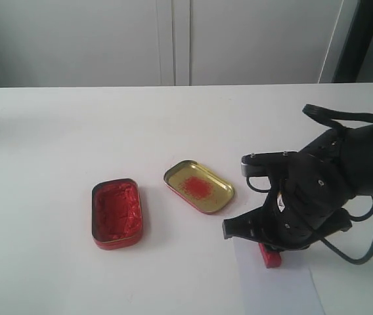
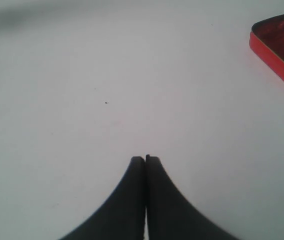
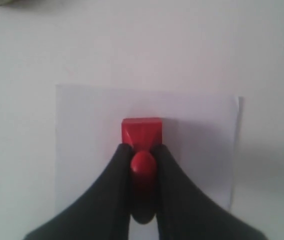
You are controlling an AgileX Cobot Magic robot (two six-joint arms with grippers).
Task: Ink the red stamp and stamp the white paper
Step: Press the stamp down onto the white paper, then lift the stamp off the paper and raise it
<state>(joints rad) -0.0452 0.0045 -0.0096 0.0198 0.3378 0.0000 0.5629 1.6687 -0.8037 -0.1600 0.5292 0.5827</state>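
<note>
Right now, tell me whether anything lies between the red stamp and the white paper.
Nothing visible does. The right gripper holds the red stamp by its handle over the white paper, only bare sheet around its base. The ink tin and lid lie well aside.

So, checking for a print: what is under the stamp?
The white paper lies under the stamp, which the right gripper holds by its handle. The stamp's base covers that patch, so any mark beneath it cannot be seen.
</note>
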